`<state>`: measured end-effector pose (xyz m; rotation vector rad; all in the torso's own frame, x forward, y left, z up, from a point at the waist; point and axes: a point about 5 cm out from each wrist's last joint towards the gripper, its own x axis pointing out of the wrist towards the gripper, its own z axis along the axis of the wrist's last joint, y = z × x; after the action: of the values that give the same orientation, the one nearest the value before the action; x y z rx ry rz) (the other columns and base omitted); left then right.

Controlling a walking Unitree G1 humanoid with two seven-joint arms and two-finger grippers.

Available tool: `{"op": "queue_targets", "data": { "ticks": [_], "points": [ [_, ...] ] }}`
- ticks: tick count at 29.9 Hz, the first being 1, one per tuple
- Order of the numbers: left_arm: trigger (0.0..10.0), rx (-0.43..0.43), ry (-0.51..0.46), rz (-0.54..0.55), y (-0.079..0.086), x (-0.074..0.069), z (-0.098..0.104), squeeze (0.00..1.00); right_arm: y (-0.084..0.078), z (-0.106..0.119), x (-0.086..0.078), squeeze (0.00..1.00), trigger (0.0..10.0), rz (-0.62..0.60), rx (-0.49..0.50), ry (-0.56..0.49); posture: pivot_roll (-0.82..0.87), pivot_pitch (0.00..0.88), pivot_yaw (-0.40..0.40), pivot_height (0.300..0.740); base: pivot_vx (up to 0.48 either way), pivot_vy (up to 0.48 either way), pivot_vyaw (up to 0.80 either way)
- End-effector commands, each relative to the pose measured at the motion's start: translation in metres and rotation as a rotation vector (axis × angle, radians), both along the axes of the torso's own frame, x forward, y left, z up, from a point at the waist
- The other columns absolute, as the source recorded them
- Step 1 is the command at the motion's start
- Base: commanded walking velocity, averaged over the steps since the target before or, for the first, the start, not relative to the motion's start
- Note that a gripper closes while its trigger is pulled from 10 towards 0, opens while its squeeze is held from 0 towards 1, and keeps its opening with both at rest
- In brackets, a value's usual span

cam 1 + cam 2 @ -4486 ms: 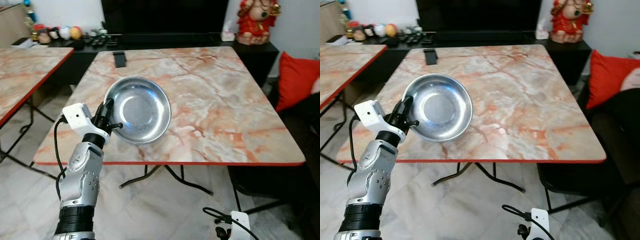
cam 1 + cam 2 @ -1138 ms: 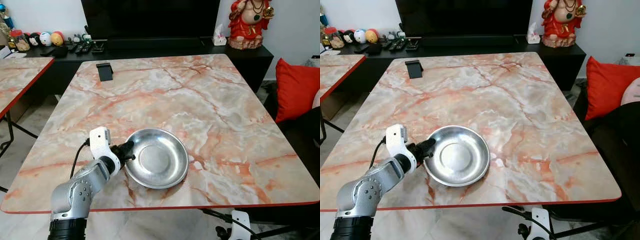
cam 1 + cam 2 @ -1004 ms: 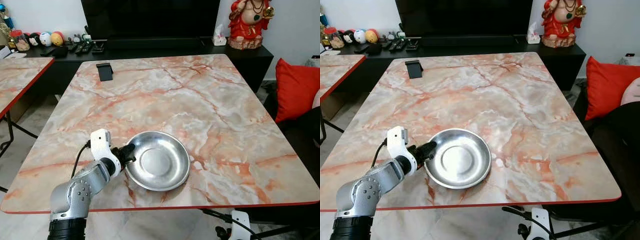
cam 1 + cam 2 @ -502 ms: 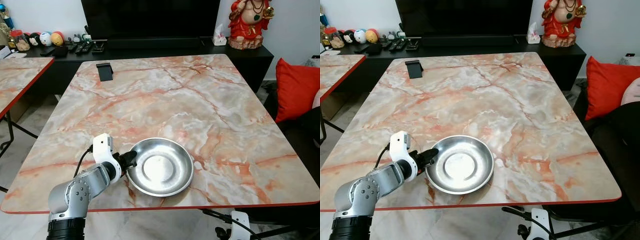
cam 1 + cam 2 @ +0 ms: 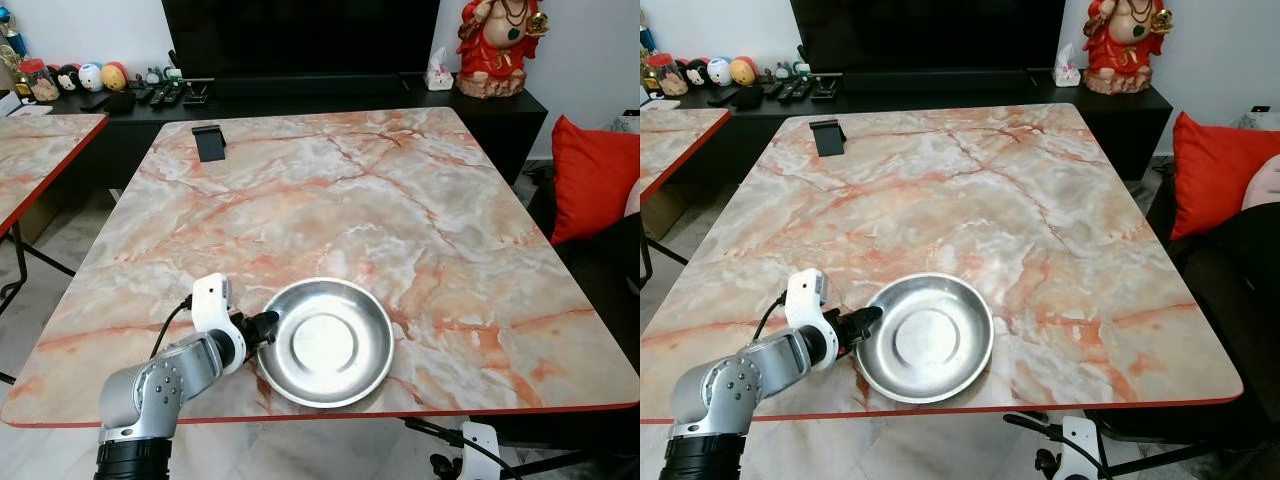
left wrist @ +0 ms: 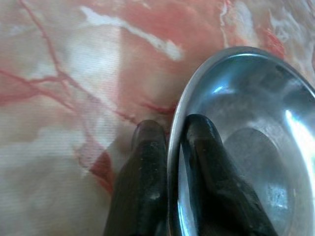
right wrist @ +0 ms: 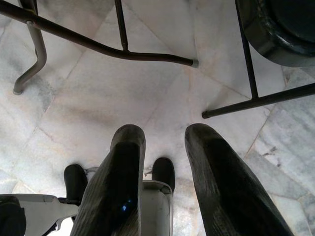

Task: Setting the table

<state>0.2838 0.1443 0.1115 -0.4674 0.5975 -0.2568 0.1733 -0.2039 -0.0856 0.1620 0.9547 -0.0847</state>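
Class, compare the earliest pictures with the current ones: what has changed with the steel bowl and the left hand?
The left hand has carried the steel bowl from above the table onto its near side, now lying flat, rim pinched throughout. The black stand stayed put.

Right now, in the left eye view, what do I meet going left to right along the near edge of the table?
Left arm → left pincer, shut on the bowl's rim → steel bowl → bare marble table.
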Motion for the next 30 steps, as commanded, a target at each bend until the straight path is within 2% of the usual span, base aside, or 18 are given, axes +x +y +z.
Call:
{"op": "queue_targets", "data": {
  "ticks": [1, 9, 10, 11, 14, 15, 17, 18, 23, 27, 30],
  "points": [
    [10.0, 0.024, 0.003, 0.008, 0.003, 0.001, 0.001, 1.00, 0.000, 0.000, 0.001, 0.00, 10.0, 0.000, -0.003, -0.002, -0.06, 0.000, 0.029, 0.740, 0.000, 0.000, 0.00],
    [10.0, 0.066, -0.034, 0.052, 0.009, 0.004, 0.007, 1.00, 0.000, 0.001, 0.002, 0.00, 10.0, -0.004, -0.003, -0.005, -0.05, 0.000, 0.025, 0.740, 0.000, 0.000, 0.00],
    [10.0, 0.077, -0.053, 0.061, 0.010, 0.005, 0.011, 0.33, 0.000, 0.001, 0.002, 0.00, 10.0, -0.004, -0.003, -0.005, -0.05, 0.000, 0.025, 0.740, 0.000, 0.000, 0.00],
    [10.0, 0.093, -0.081, 0.073, 0.012, 0.007, 0.015, 0.00, 0.000, 0.001, 0.002, 0.00, 10.0, -0.004, -0.003, -0.005, -0.05, 0.000, 0.024, 0.740, 0.000, 0.000, 0.00],
    [10.0, 0.133, -0.140, 0.103, 0.018, 0.010, 0.024, 0.00, 0.000, 0.001, 0.002, 0.00, 10.0, -0.005, -0.003, -0.006, -0.05, 0.000, 0.023, 0.740, 0.000, 0.000, 0.00],
    [10.0, 0.173, -0.265, 0.112, 0.020, 0.014, 0.039, 0.00, 0.000, 0.001, 0.002, 0.00, 10.0, -0.005, -0.004, -0.006, -0.05, 0.000, 0.023, 0.740, 0.000, 0.000, 0.00],
    [10.0, 0.178, -0.339, 0.121, 0.020, 0.016, 0.048, 0.00, 0.000, 0.001, 0.002, 0.00, 10.0, -0.004, -0.004, -0.006, -0.05, 0.000, 0.023, 0.740, 0.000, 0.000, 0.00],
    [10.0, 0.152, -0.381, 0.128, 0.019, 0.016, 0.054, 0.00, 0.000, 0.001, 0.002, 0.00, 10.0, -0.006, -0.005, -0.007, -0.05, 0.000, 0.022, 0.740, 0.000, 0.000, 0.00],
    [10.0, 0.101, -0.429, 0.096, 0.009, 0.012, 0.058, 0.00, 0.000, 0.001, 0.002, 0.00, 10.0, -0.009, -0.006, -0.008, -0.05, 0.000, 0.022, 0.740, 0.000, 0.000, 0.00],
    [10.0, 0.121, -0.443, 0.084, 0.007, 0.011, 0.057, 0.00, 0.000, 0.001, 0.002, 0.00, 10.0, -0.009, -0.006, -0.008, -0.05, 0.000, 0.022, 0.740, 0.000, 0.000, 0.00],
    [10.0, 0.175, -0.506, 0.092, 0.009, 0.010, 0.059, 0.00, 0.000, 0.001, 0.002, 0.00, 10.0, -0.010, -0.006, -0.008, -0.05, 0.000, 0.023, 0.740, 0.000, 0.000, 0.00]
  ]
}}
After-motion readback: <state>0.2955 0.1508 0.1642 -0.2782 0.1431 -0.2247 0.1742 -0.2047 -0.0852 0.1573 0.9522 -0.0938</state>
